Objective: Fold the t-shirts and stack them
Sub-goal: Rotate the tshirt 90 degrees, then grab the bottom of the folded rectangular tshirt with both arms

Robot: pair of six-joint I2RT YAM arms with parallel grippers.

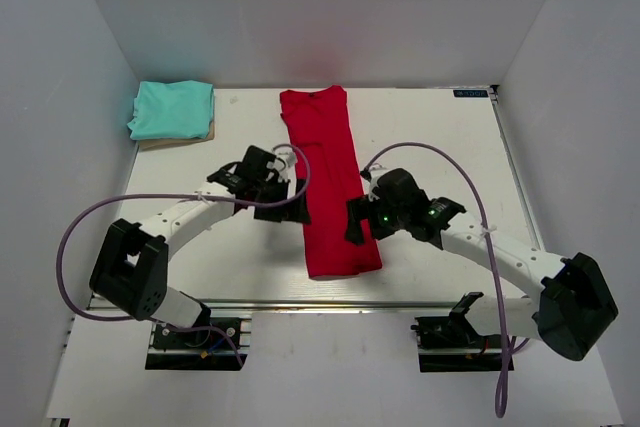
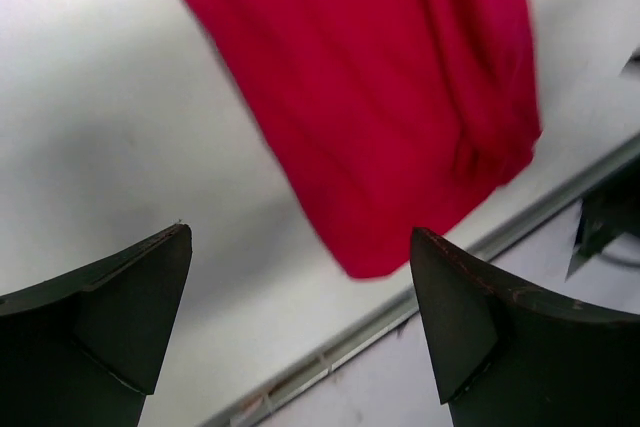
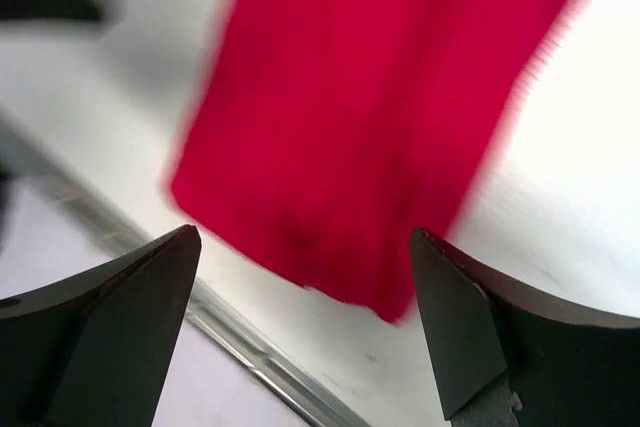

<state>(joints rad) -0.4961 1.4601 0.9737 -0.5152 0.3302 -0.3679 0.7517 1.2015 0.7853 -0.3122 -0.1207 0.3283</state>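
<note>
The bright red cloth t-shirt (image 1: pixel 328 182) lies flat in the middle of the white tabletop (image 1: pixel 440 147), folded lengthwise into one long narrow strip. It runs from the far side toward me, slanting slightly, and its near end stops just short of the metal rail at the front edge. The cloth looks smooth and plain. In the left wrist view the red strip (image 2: pixel 400 77) shows a soft lengthwise crease and a rounded near corner, and in the right wrist view (image 3: pixel 370 117) it is blurred, with a small dimple near its hem.

The light teal t-shirt (image 1: pixel 172 109) sits in the far left corner, well apart from the red one, in a neat rectangular fold with a tan edge showing under it.

My left gripper (image 1: pixel 296 207) hangs just beside the strip's left edge about halfway along, fingers spread wide and holding nothing (image 2: pixel 300 235). My right gripper (image 1: pixel 358 222) is at the strip's right edge, a bit nearer to me, also spread wide and empty (image 3: pixel 305 234). From above it overlaps the cloth, but it does not touch it.

Purple cables (image 1: pixel 70 237) loop off both arms, and white walls close in the tabletop.
</note>
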